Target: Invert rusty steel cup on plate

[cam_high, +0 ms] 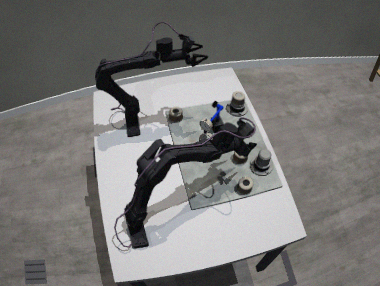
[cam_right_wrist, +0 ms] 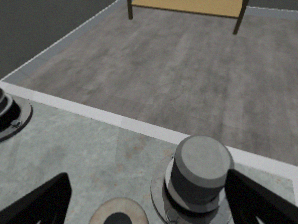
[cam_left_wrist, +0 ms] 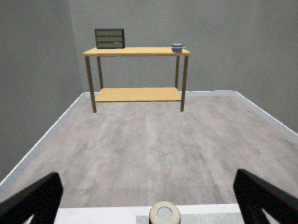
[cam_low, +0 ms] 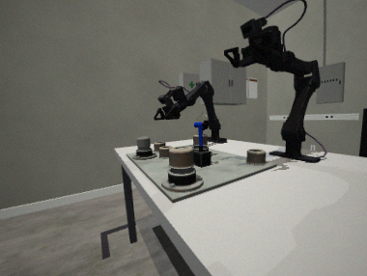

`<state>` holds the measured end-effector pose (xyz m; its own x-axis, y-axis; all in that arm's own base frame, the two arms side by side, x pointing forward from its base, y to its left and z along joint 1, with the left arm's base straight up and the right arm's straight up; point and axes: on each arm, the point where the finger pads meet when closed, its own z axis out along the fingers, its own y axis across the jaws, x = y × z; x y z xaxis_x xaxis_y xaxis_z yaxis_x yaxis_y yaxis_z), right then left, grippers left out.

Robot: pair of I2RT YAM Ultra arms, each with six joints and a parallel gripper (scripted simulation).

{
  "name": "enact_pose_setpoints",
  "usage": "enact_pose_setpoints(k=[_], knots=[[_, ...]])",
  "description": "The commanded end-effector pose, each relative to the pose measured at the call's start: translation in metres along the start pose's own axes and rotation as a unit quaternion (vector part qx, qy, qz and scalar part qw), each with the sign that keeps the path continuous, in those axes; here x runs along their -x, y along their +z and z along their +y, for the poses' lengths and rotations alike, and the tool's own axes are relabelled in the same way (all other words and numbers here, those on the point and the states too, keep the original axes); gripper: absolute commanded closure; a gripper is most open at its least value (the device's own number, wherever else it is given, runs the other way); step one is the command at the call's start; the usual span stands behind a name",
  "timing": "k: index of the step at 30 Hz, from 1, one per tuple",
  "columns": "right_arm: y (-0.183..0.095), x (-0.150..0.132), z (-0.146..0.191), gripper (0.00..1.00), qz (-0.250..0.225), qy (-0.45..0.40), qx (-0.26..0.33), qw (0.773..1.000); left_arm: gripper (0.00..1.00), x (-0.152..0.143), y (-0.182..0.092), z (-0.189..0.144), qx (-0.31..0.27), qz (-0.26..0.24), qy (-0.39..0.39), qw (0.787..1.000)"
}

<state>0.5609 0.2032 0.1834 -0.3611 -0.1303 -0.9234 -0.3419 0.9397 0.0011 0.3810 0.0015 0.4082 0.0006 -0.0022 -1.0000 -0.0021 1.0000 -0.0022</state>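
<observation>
In the top view, you are seeing the right tool (cam_high: 250, 146) (cam_low: 158, 116) (cam_right_wrist: 148, 179) hovering over the plate (cam_high: 200, 197) (cam_low: 159, 180) (cam_right_wrist: 75, 150), near the grey cup (cam_high: 263, 157) (cam_low: 144, 142) (cam_right_wrist: 204, 160). That cup is sitting on the right fixture (cam_high: 255, 170) (cam_low: 140, 156) (cam_right_wrist: 159, 195). The left tool (cam_high: 204, 52) (cam_low: 231, 57) (cam_left_wrist: 148, 179) is hanging well apart from the plate, its fingers standing spread. Another cup (cam_high: 238, 98) (cam_low: 181, 157) is resting on the other fixture (cam_high: 230, 110) (cam_low: 195, 185) (cam_right_wrist: 21, 117), and a blue post (cam_high: 217, 113) (cam_low: 200, 136) is standing beside that fixture.

In the exterior view, you are looking at the cup standing upright on its fixture at the plate's far end, while the right tool is hovering above, apart from it.

In the left wrist view, you are finding the left tool released, with nothing lying between its fingers; a beige ring (cam_left_wrist: 154, 216) is showing below.

In the right wrist view, you are seeing the right tool released too, its fingers standing apart and grasping nothing. The cup is showing its closed grey top beside one finger, and a beige round piece (cam_right_wrist: 119, 203) is lying just beside the fixture.
</observation>
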Motion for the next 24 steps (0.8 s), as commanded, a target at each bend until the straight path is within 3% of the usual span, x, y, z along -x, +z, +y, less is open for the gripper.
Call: enact_pose_setpoints(k=[1,13,24], knots=[[-0.011,-0.004,-0.013,0.14,0.014,0.002,-0.013,1.000,0.00,0.021,-0.003,-0.008,-0.013,-0.018,-0.006,1.000],[-0.074,0.045,-0.053,0.14,-0.034,0.014,-0.044,0.998,0.00,0.015,0.002,-0.007,-0.011,-0.011,-0.006,1.000],[-0.127,0.071,-0.079,0.14,-0.067,0.023,-0.074,0.995,0.00,0.032,-0.011,-0.007,-0.011,-0.037,-0.005,0.999]])
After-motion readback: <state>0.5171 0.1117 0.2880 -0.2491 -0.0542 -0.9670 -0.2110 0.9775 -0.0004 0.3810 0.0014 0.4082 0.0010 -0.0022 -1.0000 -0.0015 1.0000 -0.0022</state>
